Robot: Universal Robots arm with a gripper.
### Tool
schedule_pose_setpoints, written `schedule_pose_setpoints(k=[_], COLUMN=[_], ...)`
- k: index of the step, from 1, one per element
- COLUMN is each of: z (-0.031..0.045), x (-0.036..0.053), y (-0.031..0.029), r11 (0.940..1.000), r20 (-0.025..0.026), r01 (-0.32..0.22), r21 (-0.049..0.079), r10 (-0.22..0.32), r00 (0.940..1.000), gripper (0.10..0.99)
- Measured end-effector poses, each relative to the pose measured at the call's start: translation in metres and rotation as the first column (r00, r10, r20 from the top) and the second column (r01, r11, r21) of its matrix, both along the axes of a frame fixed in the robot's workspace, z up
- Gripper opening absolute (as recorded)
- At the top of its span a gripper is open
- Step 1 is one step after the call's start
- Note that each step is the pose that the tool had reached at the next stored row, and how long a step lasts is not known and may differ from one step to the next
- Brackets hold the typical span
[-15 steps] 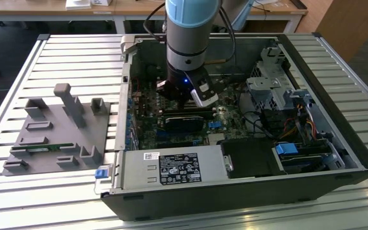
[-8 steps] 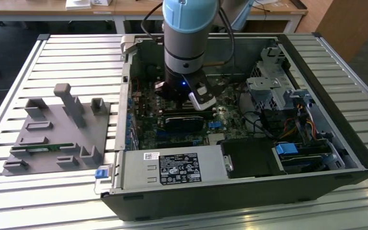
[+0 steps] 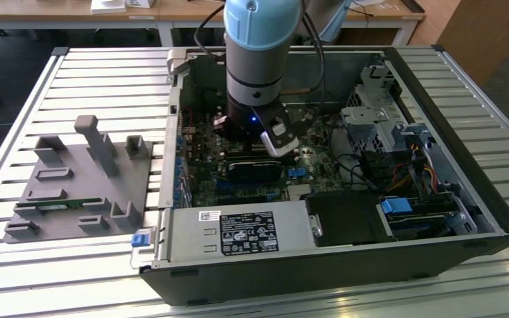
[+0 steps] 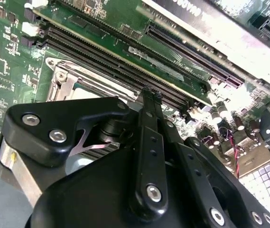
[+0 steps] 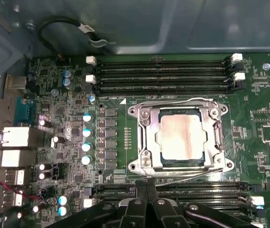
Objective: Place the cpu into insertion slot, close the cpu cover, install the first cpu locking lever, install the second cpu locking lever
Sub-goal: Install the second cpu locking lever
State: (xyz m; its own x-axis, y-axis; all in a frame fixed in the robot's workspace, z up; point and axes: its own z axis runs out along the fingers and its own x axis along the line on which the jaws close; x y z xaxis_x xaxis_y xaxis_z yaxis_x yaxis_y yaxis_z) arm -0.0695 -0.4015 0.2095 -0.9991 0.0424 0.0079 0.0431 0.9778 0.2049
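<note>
One cpu (image 5: 181, 137) sits under the closed cpu cover (image 5: 146, 137); the claw (image 5: 146, 190), pressed together, should press levers squarely.

I look down on the green circuit board (image 5: 59, 95). The cpu (image 5: 181, 137) lies flat in the insertion slot (image 5: 181, 160), its dull metal top showing through the window of the cpu cover (image 5: 146, 137), which lies down around it. Long black memory slots (image 5: 163, 73) run on both sides, and my gripper (image 5: 146, 187) hangs near the nearer row.
</note>
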Motion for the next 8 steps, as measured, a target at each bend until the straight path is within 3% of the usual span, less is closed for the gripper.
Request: schedule_pose_setpoints(k=[6, 8], z=[-0.005, -0.006], x=[-0.0026, -0.0047], y=[-0.0007, -0.0009], r11=[0.9998, 0.9994], r20=[0.0007, 0.0016], r01=[0.0, 0.0], r21=[0.021, 0.035], r10=[0.0, 0.0], r00=[1.0, 1.0], gripper=[0.106, 0.106])
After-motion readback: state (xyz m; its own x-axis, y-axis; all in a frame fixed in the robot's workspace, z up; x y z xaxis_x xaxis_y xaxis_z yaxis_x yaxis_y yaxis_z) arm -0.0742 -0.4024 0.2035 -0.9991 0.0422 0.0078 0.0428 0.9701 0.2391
